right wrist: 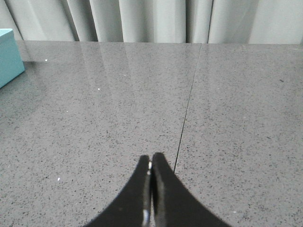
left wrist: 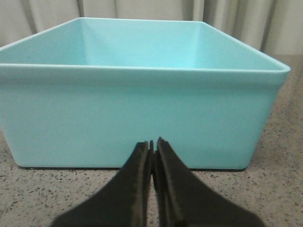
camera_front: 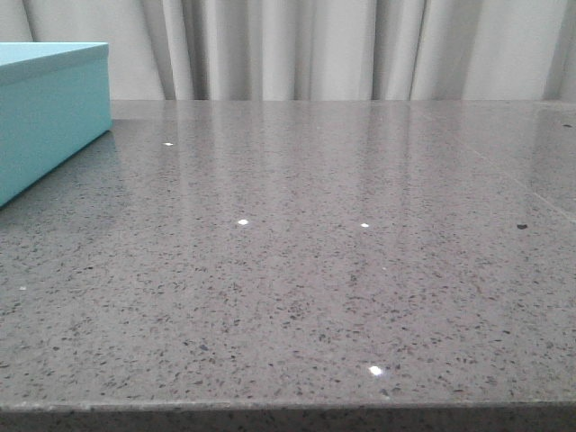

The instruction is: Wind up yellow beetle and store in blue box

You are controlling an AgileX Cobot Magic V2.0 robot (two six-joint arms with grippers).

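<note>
The blue box (camera_front: 45, 117) stands at the far left of the grey speckled table (camera_front: 315, 270). In the left wrist view the blue box (left wrist: 142, 113) is open at the top and looks empty as far as its inside shows. My left gripper (left wrist: 153, 142) is shut and empty, low over the table, just short of the box's near wall. My right gripper (right wrist: 151, 157) is shut and empty above bare table; a corner of the blue box (right wrist: 8, 56) shows far off to one side. The yellow beetle is out of view in every frame. Neither gripper shows in the front view.
Pale curtains (camera_front: 315, 45) hang behind the table's far edge. A thin seam (right wrist: 187, 109) runs across the tabletop beside my right gripper. The table's near edge (camera_front: 288, 409) shows in the front view.
</note>
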